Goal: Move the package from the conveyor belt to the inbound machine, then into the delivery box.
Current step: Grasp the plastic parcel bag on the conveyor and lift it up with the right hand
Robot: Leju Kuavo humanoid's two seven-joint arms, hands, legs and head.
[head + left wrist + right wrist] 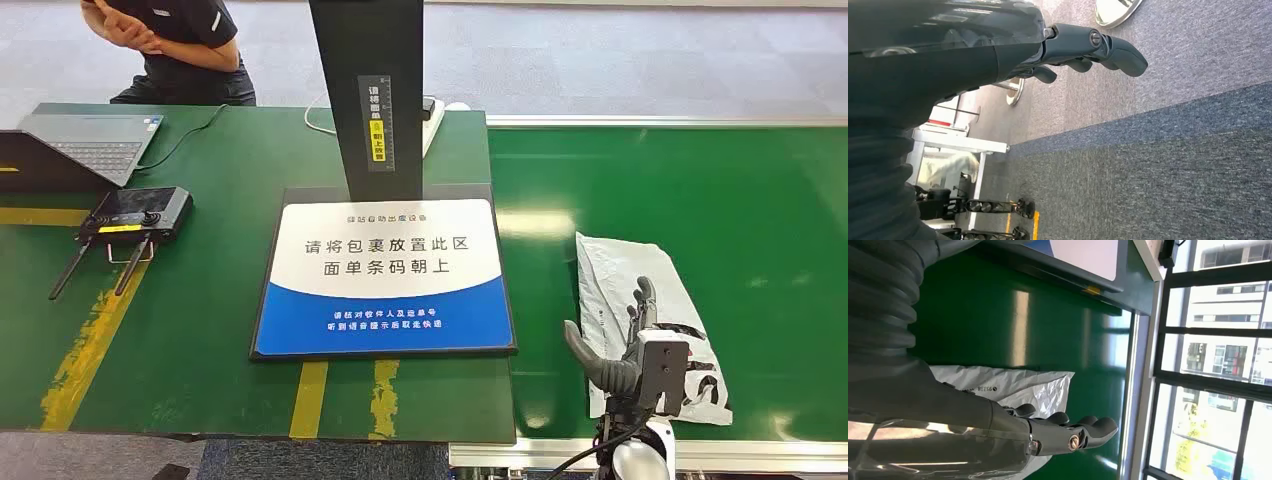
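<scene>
Package (640,300): white poly mailer, flat on the green conveyor belt (760,210), long axis running away from the robot, near end closest to it. Right robot hand (632,335): poised directly over the near half of the mailer, fingers spread and pointing forward, holding nothing; contact with the bag cannot be told. Left robot hand (1088,47): hanging over carpet, fingers loosely curled, empty. Inbound machine plate (385,275): on the desk (200,330), left of the package; the right hand is clearly the nearer one.

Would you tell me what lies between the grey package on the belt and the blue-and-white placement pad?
Nothing stands there: in the head view only bare green belt and the table's edge separate the package from the pad.
</scene>
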